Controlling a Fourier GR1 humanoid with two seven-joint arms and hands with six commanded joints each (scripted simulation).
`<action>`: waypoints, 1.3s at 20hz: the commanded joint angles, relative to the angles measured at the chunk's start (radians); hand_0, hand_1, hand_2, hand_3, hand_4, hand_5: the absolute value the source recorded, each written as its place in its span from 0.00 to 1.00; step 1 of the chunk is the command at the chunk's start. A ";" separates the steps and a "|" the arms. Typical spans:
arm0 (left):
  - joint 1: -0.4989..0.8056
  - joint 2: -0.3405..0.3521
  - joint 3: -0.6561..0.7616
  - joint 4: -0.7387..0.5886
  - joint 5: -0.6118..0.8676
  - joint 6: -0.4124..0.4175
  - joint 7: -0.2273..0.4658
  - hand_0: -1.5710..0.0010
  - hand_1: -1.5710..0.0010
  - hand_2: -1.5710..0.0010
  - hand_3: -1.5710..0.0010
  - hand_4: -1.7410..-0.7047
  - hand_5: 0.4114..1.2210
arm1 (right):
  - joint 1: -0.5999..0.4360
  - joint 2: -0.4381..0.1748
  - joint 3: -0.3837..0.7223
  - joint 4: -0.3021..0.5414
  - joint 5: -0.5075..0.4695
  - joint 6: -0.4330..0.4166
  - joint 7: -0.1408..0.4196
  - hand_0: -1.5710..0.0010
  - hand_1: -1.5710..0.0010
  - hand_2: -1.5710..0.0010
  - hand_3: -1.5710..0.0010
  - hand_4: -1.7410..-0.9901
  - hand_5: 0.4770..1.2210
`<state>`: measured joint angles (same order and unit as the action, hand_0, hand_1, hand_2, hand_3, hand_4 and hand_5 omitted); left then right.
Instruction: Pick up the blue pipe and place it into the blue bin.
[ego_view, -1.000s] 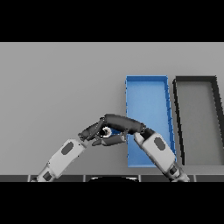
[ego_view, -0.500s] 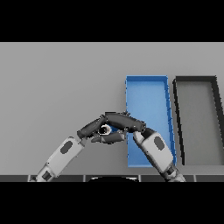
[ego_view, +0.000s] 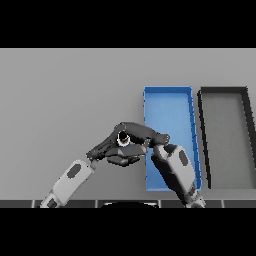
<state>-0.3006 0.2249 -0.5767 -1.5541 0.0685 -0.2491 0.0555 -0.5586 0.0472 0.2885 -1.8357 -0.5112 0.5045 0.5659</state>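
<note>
Both hands meet just left of bin (ego_view: 168, 102)'s near-left edge; pipe (ego_view: 123, 138) barely visible between them, long axis can't tell. Right hand (ego_view: 142, 133) fingers curled over pipe; left hand (ego_view: 112, 151) fingers cupped under, grasp unclear. Bin lies right, so R hand nearer.

The right hand (ego_view: 137, 134) reached leftward from a bent wrist, its fingers curled. The left hand (ego_view: 114, 151) lay just beneath it, touching, fingers loosely extended.

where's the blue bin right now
In the head view the blue bin sits right of centre on the grey table, just left of the black bin; the right arm crosses its near end.
</note>
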 joint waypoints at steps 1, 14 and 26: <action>0.011 0.006 -0.003 -0.004 -0.002 -0.003 -0.014 1.00 1.00 1.00 1.00 0.84 0.15 | -0.015 -0.006 -0.009 -0.003 -0.046 -0.024 0.038 0.00 0.00 0.00 0.00 0.33 1.00; 0.014 0.005 -0.009 -0.019 0.000 -0.004 0.018 1.00 1.00 1.00 1.00 0.85 0.09 | -0.488 -0.260 -0.245 0.215 -0.128 -0.251 -0.067 0.00 0.00 0.00 0.00 0.32 1.00; 0.025 0.033 0.001 -0.041 -0.024 0.017 0.025 1.00 1.00 1.00 1.00 0.88 0.06 | -0.250 -0.358 -0.411 0.456 0.068 -0.279 0.001 0.00 0.00 0.00 0.00 0.32 1.00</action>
<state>-0.2755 0.2575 -0.5760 -1.5948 0.0450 -0.2322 0.0795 -0.8068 -0.3100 -0.1221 -1.3793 -0.4422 0.2276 0.5716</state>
